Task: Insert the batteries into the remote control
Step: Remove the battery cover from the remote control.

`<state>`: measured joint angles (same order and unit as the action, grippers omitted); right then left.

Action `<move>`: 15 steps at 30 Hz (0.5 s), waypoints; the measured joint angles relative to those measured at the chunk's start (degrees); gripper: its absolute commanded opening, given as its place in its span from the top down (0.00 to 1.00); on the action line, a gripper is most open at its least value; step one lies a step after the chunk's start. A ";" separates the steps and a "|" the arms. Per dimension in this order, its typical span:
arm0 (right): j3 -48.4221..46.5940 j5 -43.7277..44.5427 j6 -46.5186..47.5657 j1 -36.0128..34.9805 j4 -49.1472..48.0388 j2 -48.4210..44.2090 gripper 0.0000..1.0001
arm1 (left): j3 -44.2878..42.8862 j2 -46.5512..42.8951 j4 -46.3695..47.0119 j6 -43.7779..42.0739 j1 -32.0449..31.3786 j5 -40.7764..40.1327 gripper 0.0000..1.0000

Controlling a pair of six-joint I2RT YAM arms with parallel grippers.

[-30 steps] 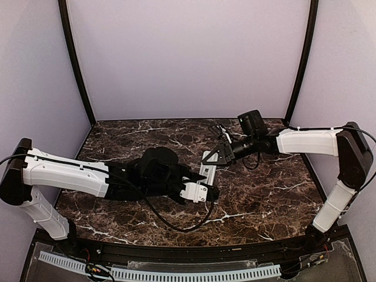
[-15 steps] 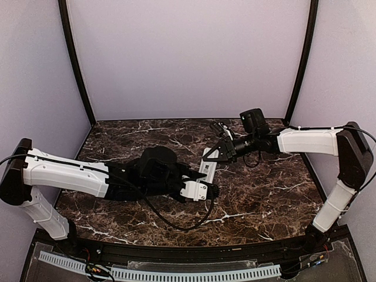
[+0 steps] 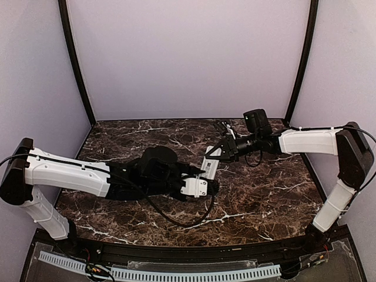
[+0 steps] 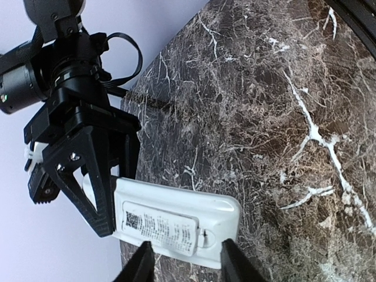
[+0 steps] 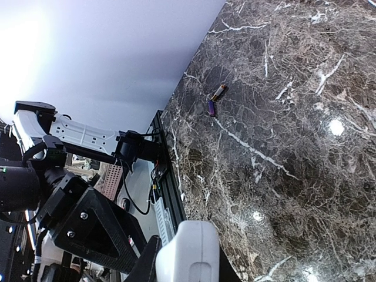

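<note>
The right gripper (image 3: 215,157) is clamped on the far end of the remote (image 4: 176,220). The left gripper (image 4: 187,267) straddles its near end, its grip unclear. Light, stiff, slippery plastic is expected, so the long edges are best pinched.

The left arm (image 3: 64,173) lay low and stretched toward the middle, and the left gripper (image 3: 205,180) had its fingers a little apart. The right arm (image 3: 308,141) reached inward, and the right gripper (image 3: 215,154) sloped downward with its jaws apart around the remote.
</note>
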<state>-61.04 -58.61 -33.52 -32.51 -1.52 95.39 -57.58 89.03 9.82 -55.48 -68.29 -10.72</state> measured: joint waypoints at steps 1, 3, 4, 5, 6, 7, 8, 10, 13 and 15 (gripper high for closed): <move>0.17 0.20 -0.04 0.13 -0.07 0.00 1.00 | 0.00 0.00 0.02 0.79 0.13 -0.07 0.49; 0.85 1.03 -0.17 0.70 -0.46 0.00 1.00 | 0.00 -0.02 0.44 3.80 0.55 -0.20 0.41; 1.22 1.51 -0.28 1.05 -0.74 0.00 1.00 | 0.00 -0.11 0.63 6.21 0.98 -0.28 0.38; 1.57 1.97 -0.50 1.46 -1.11 0.00 1.00 | 0.00 -0.28 0.70 8.09 1.40 -0.42 0.36; 1.97 2.49 -0.83 1.97 -1.60 0.00 1.00 | 0.00 -0.68 0.63 10.82 2.08 -0.48 0.35; 2.38 3.17 -1.27 2.49 -2.23 -0.02 1.00 | 0.00 -1.05 0.59 12.55 2.58 -0.68 0.34; 2.78 3.74 -1.70 3.06 -2.89 -0.02 1.00 | -0.13 -1.60 0.39 15.78 3.43 -0.79 0.34; 3.63 5.09 -2.84 4.04 -4.46 -0.11 1.00 | -0.87 -2.49 -0.57 21.79 5.05 -0.90 0.34; 5.31 7.61 -5.25 5.01 -7.76 -0.66 1.00 | -4.39 -2.47 -3.93 30.40 7.04 -0.87 0.34; 5.90 9.07 -6.91 5.18 -9.62 -0.90 1.00 | -8.44 -1.84 -7.43 36.02 8.17 -0.87 0.34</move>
<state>-55.13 -49.54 -40.42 -27.33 -11.14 94.50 -66.02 87.20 2.39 -19.46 -60.12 -11.60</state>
